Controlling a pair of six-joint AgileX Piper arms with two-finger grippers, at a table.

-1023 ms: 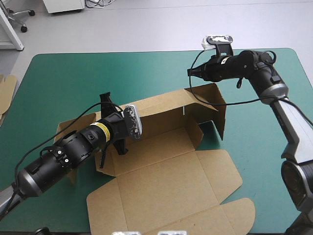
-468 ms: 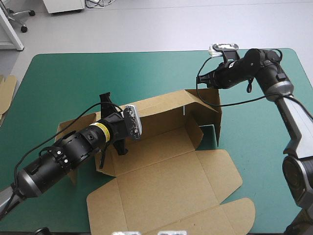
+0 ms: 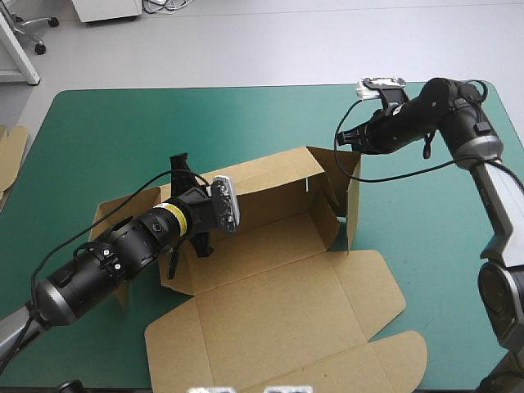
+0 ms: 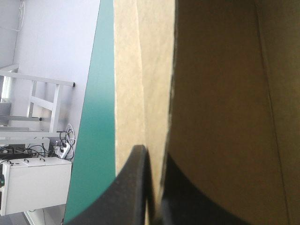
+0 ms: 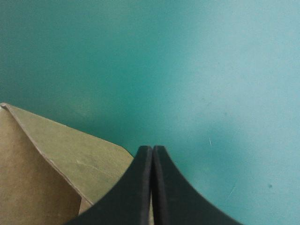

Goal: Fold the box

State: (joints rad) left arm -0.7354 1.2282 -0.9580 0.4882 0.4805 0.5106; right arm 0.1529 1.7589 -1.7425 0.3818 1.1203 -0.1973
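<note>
The brown box [image 3: 270, 254] lies in the middle of the teal-green table with its back wall and right end wall raised and its lid flat toward the front edge. My left gripper [image 3: 199, 235] is shut on the back wall near its left end. In the left wrist view the black fingers [image 4: 154, 159] pinch the board's edge [image 4: 220, 93], one on each side. My right gripper [image 3: 341, 140] is shut and empty, just behind the top corner of the right end wall. A corner of that wall [image 5: 42, 178] shows beside its fingers [image 5: 152, 149].
An edge of more brown board [image 3: 11, 151] shows at the table's left edge. The flat lid [image 3: 278, 327] and its flaps cover the front middle. Bare teal-green cover [image 3: 164, 123] stretches behind the box and to its right.
My right gripper has moved a little to the right and down. The right end wall has swung from leaning outward to standing upright. My left gripper keeps its hold.
</note>
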